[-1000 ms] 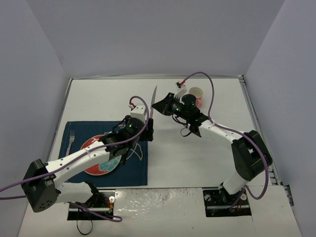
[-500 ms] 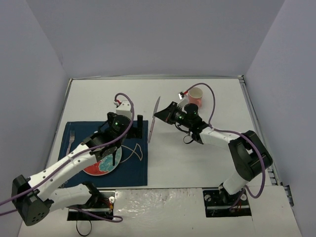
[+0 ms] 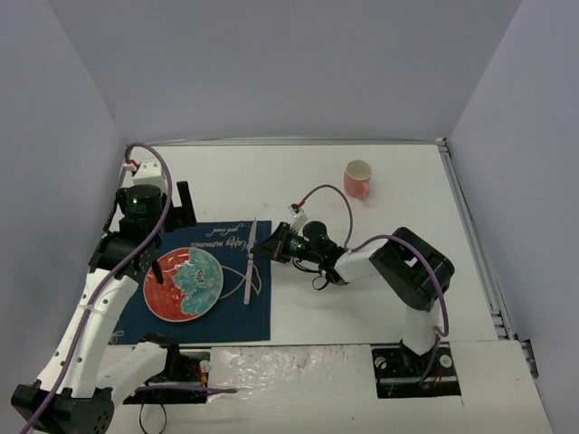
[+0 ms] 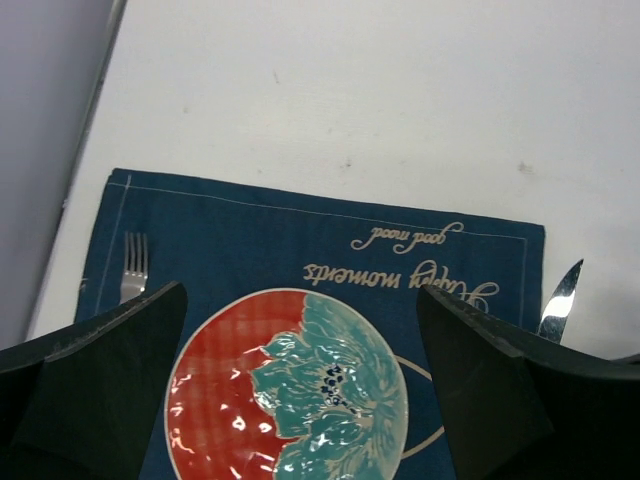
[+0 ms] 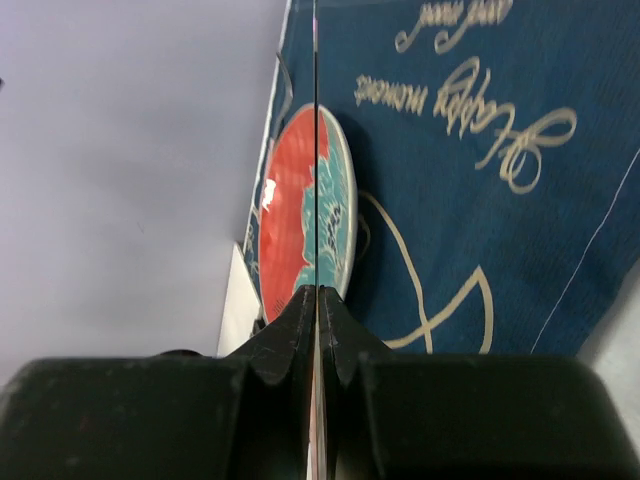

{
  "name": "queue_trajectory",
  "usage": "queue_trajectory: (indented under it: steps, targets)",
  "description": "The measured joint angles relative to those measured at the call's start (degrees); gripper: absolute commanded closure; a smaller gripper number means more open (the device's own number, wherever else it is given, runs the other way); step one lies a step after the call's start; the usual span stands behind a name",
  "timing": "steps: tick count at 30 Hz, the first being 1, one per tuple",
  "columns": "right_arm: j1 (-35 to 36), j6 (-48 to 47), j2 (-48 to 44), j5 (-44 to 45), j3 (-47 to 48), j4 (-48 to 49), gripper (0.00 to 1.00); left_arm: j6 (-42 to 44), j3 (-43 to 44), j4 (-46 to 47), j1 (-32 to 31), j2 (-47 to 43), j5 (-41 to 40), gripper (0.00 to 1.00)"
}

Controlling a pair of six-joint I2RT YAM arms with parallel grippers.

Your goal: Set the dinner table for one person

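Observation:
My right gripper [image 3: 274, 246] is shut on a silver knife [image 3: 249, 264], which lies low along the right part of the navy placemat [image 3: 226, 318], just right of the red and teal plate [image 3: 184, 283]. In the right wrist view the knife [image 5: 315, 150] shows edge-on between the closed fingers [image 5: 290, 335]; whether it touches the cloth I cannot tell. My left gripper [image 3: 152, 215] hangs wide open and empty above the mat's back left. The left wrist view looks down on the plate [image 4: 290, 400], a fork [image 4: 133, 265] and the knife tip [image 4: 560, 300]. The white dinner table [image 3: 362, 289] carries it all.
A red and cream cup [image 3: 358, 178] stands at the back right of the table. The fork lies on the placemat's left edge, under my left arm in the top view. Grey walls enclose the table on three sides.
Both grippers were at the upright knife; the left one opened, let go and pulled back to the left. The right gripper swung the knife down beside the plate.

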Motion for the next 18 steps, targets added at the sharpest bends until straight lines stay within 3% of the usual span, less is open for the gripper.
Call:
queue_trajectory:
  steps: [9,18]
  targets:
    - [4.94,3.44,5.68,0.37,0.09,4.32,1.0,2.59,-7.58,1.53,4.31,-4.03,1.59,0.03]
    - [6.59,5.66,8.06,2.42,0.09,4.89,1.0,2.58,-8.11,1.76,5.17,-4.59,2.34,0.03]
